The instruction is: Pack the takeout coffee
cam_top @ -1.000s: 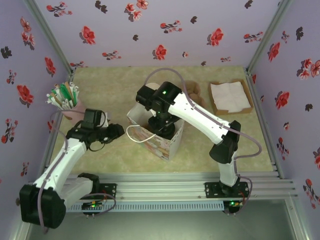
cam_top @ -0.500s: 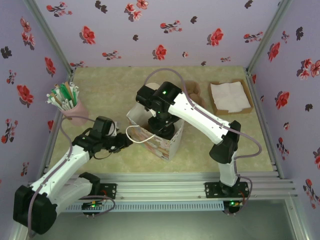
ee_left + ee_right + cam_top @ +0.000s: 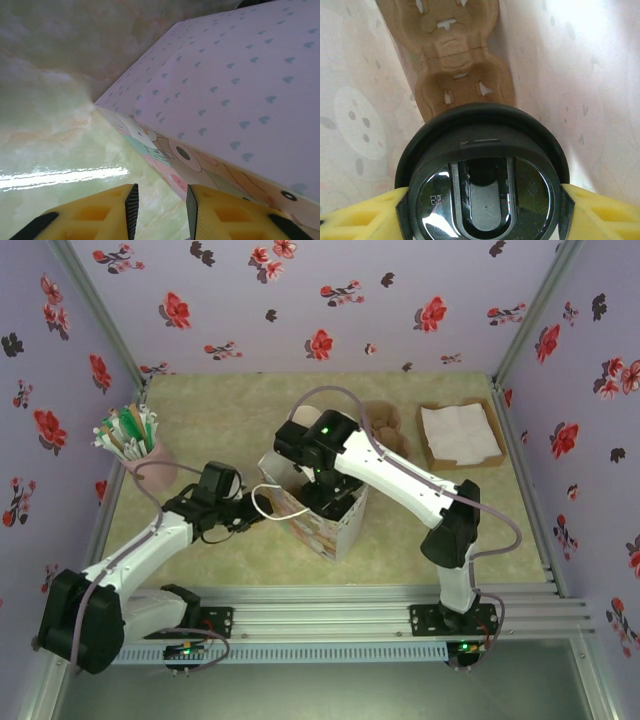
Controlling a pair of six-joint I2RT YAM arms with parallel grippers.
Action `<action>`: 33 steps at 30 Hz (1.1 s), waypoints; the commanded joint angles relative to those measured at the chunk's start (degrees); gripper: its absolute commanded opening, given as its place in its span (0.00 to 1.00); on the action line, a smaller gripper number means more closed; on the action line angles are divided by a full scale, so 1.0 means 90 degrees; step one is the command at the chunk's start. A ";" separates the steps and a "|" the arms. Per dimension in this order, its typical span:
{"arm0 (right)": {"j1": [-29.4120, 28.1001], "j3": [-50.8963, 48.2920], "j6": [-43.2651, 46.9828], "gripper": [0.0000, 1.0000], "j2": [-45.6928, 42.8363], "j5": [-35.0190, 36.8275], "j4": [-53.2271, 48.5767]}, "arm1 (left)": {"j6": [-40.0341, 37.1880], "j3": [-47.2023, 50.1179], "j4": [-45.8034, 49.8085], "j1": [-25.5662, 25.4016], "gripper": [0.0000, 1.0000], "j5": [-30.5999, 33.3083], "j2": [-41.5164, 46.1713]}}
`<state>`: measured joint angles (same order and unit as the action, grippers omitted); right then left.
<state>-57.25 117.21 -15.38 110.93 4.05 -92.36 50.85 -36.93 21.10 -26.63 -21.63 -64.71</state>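
The takeout coffee [image 3: 482,185] shows as a round black lid, with my right gripper [image 3: 483,202] shut on its sides. It hangs inside the patterned paper bag [image 3: 322,525], above a brown cardboard cup carrier [image 3: 460,75] lying at the bag's bottom. From above, the right gripper [image 3: 325,488] reaches down into the bag's open top and hides the cup. My left gripper [image 3: 160,210] is open with nothing between its yellow fingers. It points at the bag's lower left side [image 3: 225,100], low over the table, by the bag's white handle loop [image 3: 262,502].
A pink cup of straws [image 3: 135,445] stands at the left wall. A cardboard tray of white napkins [image 3: 460,435] sits at the back right, with brown cup carriers behind the bag. The green marbled table [image 3: 50,140] lies to the left of the bag.
My left arm has swung right from beside the pink cup up to the bag's left side. The right gripper stayed in the bag with the coffee.
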 commanded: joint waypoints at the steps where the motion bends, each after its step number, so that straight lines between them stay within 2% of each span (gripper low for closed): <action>1: 0.0022 -0.0034 0.0125 0.69 -0.0258 -0.0084 -0.0116 | -0.0093 -0.0194 -0.0211 -0.0010 0.33 0.0145 -0.0111; 33: 0.0113 -0.1073 0.0292 0.68 -0.0641 -0.0226 0.0878 | -0.0179 -0.0319 -0.0364 0.0028 0.33 0.0176 -0.0408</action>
<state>-56.71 107.83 -13.52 107.26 2.31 -84.60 50.68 -37.80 19.05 -26.63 -20.99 -67.83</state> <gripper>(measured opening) 0.685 0.332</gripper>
